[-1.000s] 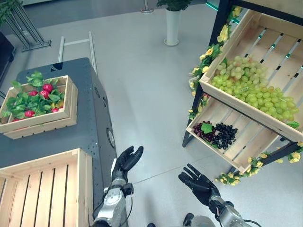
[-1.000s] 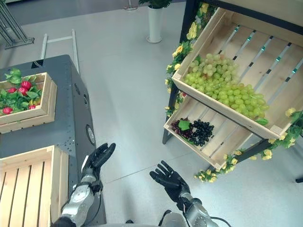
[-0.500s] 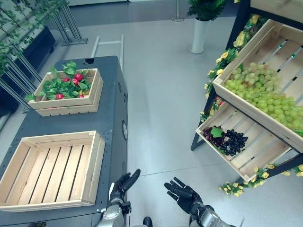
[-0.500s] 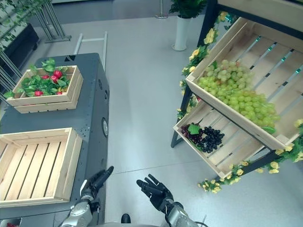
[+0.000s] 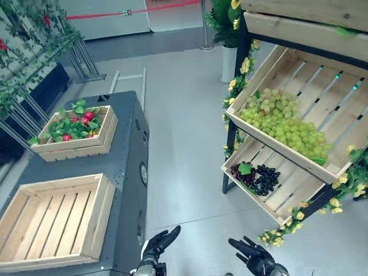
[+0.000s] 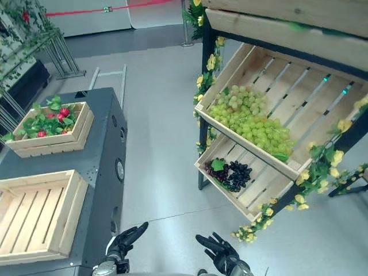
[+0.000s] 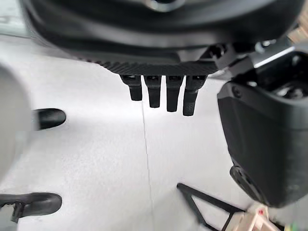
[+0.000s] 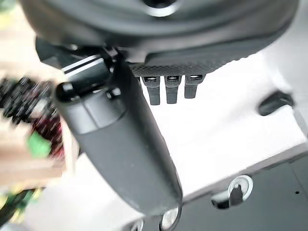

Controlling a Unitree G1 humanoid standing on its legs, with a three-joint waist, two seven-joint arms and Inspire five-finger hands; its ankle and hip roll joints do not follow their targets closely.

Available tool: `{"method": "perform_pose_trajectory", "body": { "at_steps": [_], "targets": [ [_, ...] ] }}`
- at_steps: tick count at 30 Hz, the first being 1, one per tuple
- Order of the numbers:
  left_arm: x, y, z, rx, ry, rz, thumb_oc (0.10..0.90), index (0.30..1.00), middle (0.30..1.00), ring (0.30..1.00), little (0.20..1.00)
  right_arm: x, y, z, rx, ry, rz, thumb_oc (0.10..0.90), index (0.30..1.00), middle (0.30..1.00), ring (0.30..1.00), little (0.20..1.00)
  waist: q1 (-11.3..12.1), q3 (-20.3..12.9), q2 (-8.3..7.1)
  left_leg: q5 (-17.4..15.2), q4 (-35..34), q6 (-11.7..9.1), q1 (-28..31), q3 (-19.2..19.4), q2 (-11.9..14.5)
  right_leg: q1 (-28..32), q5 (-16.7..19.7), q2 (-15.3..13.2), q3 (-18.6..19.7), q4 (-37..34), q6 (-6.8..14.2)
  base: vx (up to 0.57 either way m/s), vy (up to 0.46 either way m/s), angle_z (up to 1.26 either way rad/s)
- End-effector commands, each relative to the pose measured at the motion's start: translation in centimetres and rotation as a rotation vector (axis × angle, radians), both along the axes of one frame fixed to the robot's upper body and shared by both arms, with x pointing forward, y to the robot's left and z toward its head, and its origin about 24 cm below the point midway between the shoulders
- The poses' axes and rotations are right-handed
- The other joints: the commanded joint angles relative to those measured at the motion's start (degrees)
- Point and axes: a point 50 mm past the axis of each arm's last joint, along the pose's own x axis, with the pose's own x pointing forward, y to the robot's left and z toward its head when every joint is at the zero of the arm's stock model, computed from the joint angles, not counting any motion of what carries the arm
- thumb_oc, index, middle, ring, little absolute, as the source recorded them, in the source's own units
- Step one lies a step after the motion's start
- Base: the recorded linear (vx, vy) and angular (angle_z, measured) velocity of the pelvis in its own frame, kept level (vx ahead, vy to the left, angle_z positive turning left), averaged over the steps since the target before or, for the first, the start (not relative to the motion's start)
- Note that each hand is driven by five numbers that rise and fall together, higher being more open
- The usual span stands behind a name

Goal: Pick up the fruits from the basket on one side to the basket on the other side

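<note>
Left hand: low over the floor, just off the near corner of the bench (image 5: 123, 172), left hand (image 5: 158, 243) with fingers straight and relaxed, carrying nothing.
Right hand: right hand (image 5: 253, 257) spread loose over the floor too, nothing in it.
Green grapes: big heap of green grapes (image 5: 282, 123) lying in the tilted upper crate (image 5: 322, 95) of the shelf stand, ahead and to the robot's right.
Dark grapes: dark grapes (image 5: 257, 177) bunched in the lower crate (image 5: 287, 192), which slopes down toward the robot.
Red fruit: red fruit (image 5: 80, 122) among leaves in the small crate (image 5: 75, 150) at the bench's far end.
Big crate: slatted big crate (image 5: 52, 221) on the bench's near end, on the robot's left, with bare boards inside.
Key relation: the dark grapes lie up and ahead of the right hand, well apart; that hand is clearly the nearer one, and the stand's crates run long across its reach.
Stage: fruit sits on both sides and both hands are free, so this fits a reach coming or a drop just made.
</note>
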Motion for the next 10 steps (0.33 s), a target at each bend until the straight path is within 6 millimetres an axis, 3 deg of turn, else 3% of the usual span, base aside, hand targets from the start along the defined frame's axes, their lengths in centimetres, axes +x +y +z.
{"method": "perform_pose_trajectory", "body": {
  "at_steps": [1, 2, 5, 10],
  "targets": [
    [2.7, 0.1, 0.7, 0.108, -0.028, -0.221, 0.800, 0.900, 0.900, 0.900, 0.900, 4.0, 3.0, 1.2, 0.142, -0.160, -0.056, 0.800, 0.900, 0.900, 0.900, 0.900, 0.01, 0.41, -1.60, -4.31, -0.54, 0.63, 1.08, 0.06, -2.84, 0.83, -2.22, 0.44, 3.21, 1.49, -0.52, 0.03, 0.041, 0.07],
    [1.8, 0.6, 0.2, 0.145, 0.015, -0.270, 0.800, 0.900, 0.900, 0.900, 0.900, 3.5, 3.0, 0.9, 0.137, -0.149, -0.040, 0.800, 0.900, 0.900, 0.900, 0.900, -0.19, 0.48, -1.60, -4.70, 0.29, 1.00, 1.10, -0.33, -3.17, 0.85, -2.00, 0.45, 3.81, 1.47, -0.54, 0.04, 0.034, 0.07],
    [0.4, 1.2, -0.4, 0.138, 0.079, -0.207, 0.800, 0.900, 0.900, 0.900, 0.900, 2.8, 3.4, 0.6, 0.108, -0.124, 0.072, 0.800, 0.900, 0.900, 0.900, 0.900, -0.44, 0.14, -1.45, -4.79, -0.61, 1.34, 1.94, 0.32, -3.33, 1.36, -1.63, 0.41, 3.71, 0.30, -0.25, 0.01, 0.008, 0.01],
    [-1.7, 1.7, -1.0, 0.122, 0.096, -0.137, 0.800, 0.900, 0.900, 0.900, 0.900, 2.3, 3.5, 0.3, 0.118, -0.106, 0.019, 0.800, 0.900, 0.900, 0.900, 0.900, 0.50, -0.90, -2.08, -5.39, -0.61, 1.68, 2.27, -0.31, -3.57, 1.98, -2.04, 0.67, 3.02, 0.30, -0.30, 0.03, -0.010, 0.03]
  ]
}}
